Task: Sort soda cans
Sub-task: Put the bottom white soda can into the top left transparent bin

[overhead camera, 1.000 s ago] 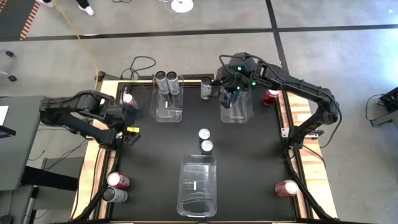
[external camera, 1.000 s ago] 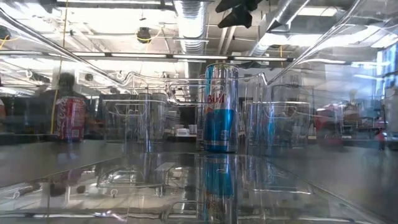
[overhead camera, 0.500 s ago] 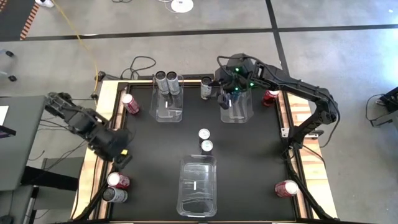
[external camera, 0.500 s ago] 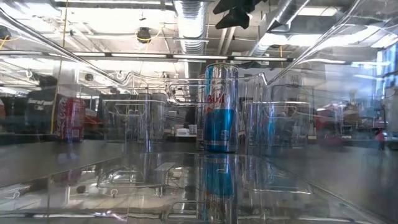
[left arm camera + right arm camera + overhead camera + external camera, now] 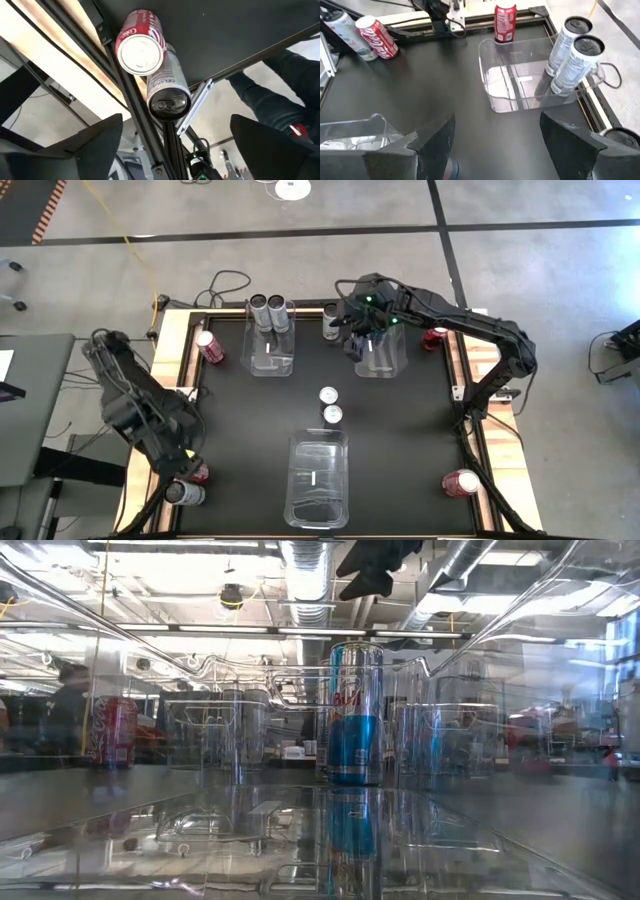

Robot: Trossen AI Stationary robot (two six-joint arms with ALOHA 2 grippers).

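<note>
So, we see the left gripper (image 5: 170, 135) wide open and empty over the red can (image 5: 139, 43) and grey can (image 5: 167, 90) touching at the table's 7 o'clock corner; closing there risks catching both or knocking one off the edge. Right gripper (image 5: 495, 135), also open and empty, hovers by the 1 o'clock bin (image 5: 380, 355). We can't make out the left fingertips from overhead; the arm hides them.

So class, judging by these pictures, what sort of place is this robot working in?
Probably an industrial workshop or robotics lab: bare grey concrete floor around the black-topped work table, exposed silver ceiling ducts with strip lights overhead, and loose cables trailing beside the table.
</note>
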